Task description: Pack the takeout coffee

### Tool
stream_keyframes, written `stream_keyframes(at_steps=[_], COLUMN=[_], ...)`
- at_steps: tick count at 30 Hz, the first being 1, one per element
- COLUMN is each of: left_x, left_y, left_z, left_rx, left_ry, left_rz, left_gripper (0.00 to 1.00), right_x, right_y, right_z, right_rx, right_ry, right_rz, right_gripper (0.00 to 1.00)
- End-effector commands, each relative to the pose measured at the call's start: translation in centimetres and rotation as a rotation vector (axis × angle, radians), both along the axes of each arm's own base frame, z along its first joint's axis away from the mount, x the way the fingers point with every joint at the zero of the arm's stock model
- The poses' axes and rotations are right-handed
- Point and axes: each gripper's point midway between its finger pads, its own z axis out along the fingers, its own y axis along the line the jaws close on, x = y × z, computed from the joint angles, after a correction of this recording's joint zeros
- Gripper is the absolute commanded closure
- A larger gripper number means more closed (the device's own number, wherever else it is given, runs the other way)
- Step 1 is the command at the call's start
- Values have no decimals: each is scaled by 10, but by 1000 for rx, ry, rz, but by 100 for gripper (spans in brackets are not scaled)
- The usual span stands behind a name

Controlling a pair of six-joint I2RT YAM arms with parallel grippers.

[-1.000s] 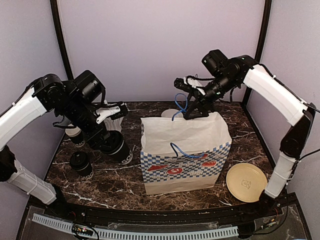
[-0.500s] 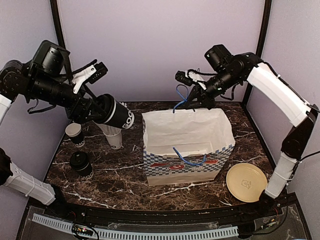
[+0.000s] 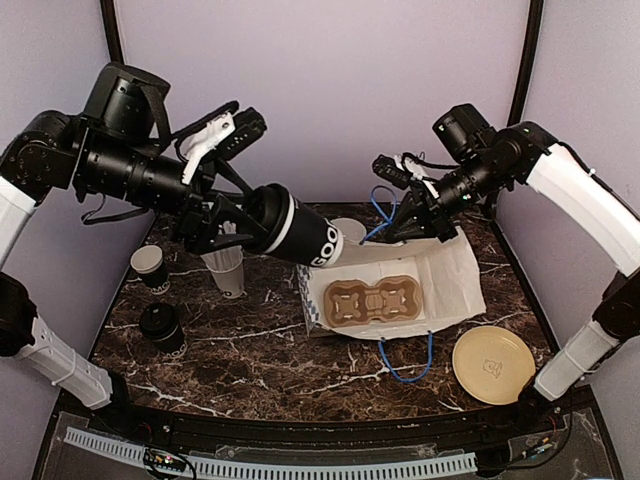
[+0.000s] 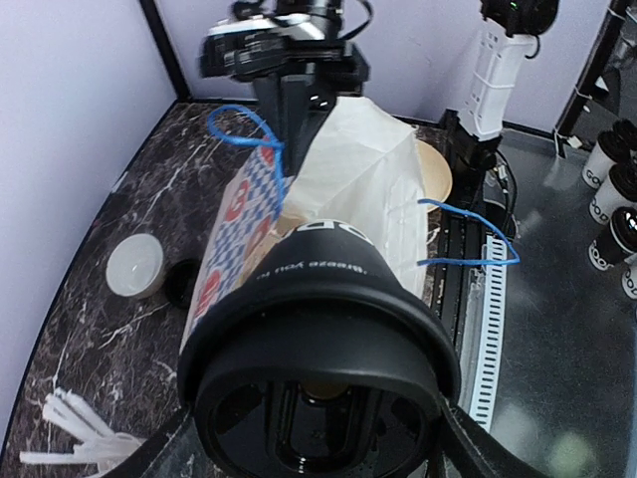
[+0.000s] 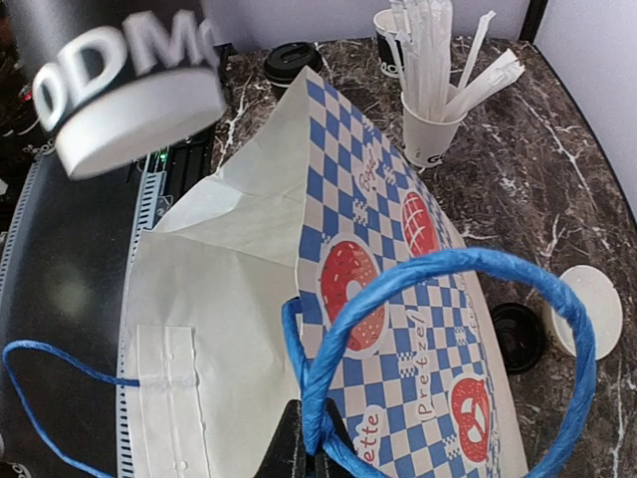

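Left arm (image 3: pixel 70 165) is raised high over the left side of the counter (image 3: pixel 260 350), forearm reaching right and slightly down. Left tool (image 3: pixel 248 224) is spread wide around the lid end of the held cup (image 3: pixel 305 235), clamping it. The cup's long axis is near horizontal and tips down to the right. Its lid end is left at the tool, and the narrower base end points right and down at the paper bag (image 3: pixel 455 280). The cup is in the air, sticking out right of the fingers, base just over the bag's left rim. In the left wrist view the lid fills the lower frame, with the bag beyond it.

On the counter at left:
- open cup (image 3: pixel 148 265), upright, no lid
- lidded cup (image 3: pixel 162 326), upright, nearer the front
- white cup of sticks (image 3: pixel 227 272), below the left tool

All three are well apart from both tools.

Centre: the bag is tilted, mouth open toward the top camera, with a tan cup carrier (image 3: pixel 375 300) visible inside. The front handle (image 3: pixel 405 362) sticks out loose in the air.

Right arm (image 3: pixel 585 200) comes up from the right, forearm reaching left and down to the bag's back rim. Right tool (image 3: pixel 398 226) is pressed together, pinching the blue rear handle (image 3: pixel 380 205). The right wrist view shows the loop rising from the closed fingers, with the held cup at upper left, apart from this tool. A tan disc (image 3: pixel 493 365) lies flat at front right.
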Motion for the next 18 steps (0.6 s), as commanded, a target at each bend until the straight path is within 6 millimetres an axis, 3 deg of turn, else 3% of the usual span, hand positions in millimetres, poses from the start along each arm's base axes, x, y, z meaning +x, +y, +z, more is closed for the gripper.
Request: stream_keyframes(at_steps=[1, 4, 9, 14, 18], left_x=[-26, -40, -42, -49, -40], left_y=[-39, -62, -77, -94, -99], left_z=[10, -7, -27, -69, -96], left_rx=[-14, 58, 193, 349, 489], left_ry=[-98, -132, -226, -234, -294], left_rz=[-95, -129, -113, -147, -131], left_gripper=[58, 58, 58, 58, 58], right_x=[-26, -35, -49, -58, -66], right_y=[0, 2, 3, 3, 2], right_z=[17, 26, 31, 32, 33], right_rx=[79, 121, 174, 207, 223], right_ry=[54, 98, 164, 202, 219], right_rz=[45, 58, 80, 90, 116], right_gripper=[100, 100, 100, 100, 100])
